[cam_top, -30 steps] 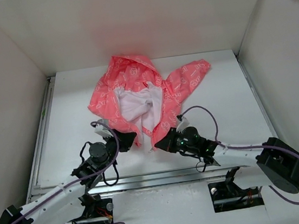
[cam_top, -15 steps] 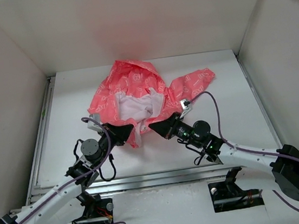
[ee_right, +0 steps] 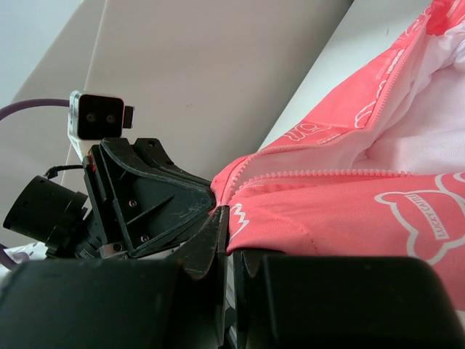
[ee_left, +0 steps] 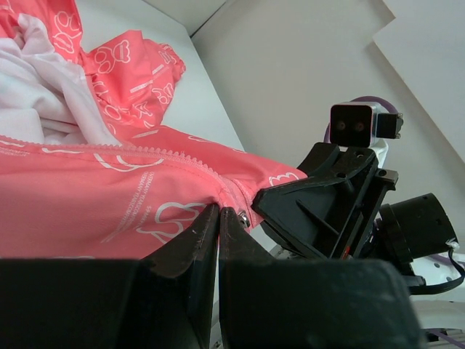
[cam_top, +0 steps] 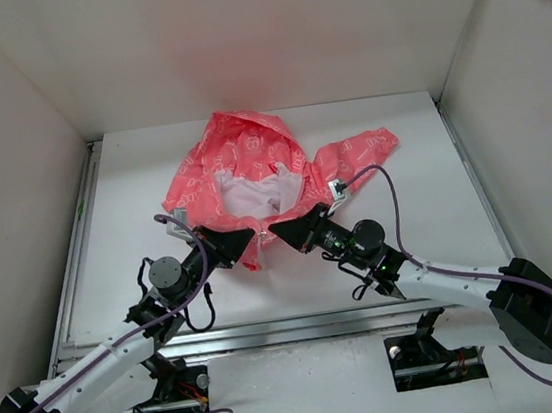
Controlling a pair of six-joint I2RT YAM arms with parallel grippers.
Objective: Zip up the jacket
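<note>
The coral-pink jacket (cam_top: 250,154) with white motifs lies open on the white table, its white lining (cam_top: 249,192) showing. Both grippers meet at its bottom hem. My left gripper (cam_top: 245,242) is shut on the hem of one front panel (ee_left: 145,203), next to the small metal zipper piece (ee_left: 245,216). My right gripper (cam_top: 279,234) is shut on the hem of the other panel (ee_right: 327,218), with zipper teeth (ee_right: 320,174) running just above its fingers. The two grippers face each other, almost touching, and hold the hem well off the table.
White walls (cam_top: 17,228) enclose the table on the left, back and right. A metal rail (cam_top: 271,333) runs along the near edge. One sleeve (cam_top: 364,147) spreads toward the back right.
Both grippers moved up and slightly toward each other with the hem. In the last half second they closed in slightly more.
</note>
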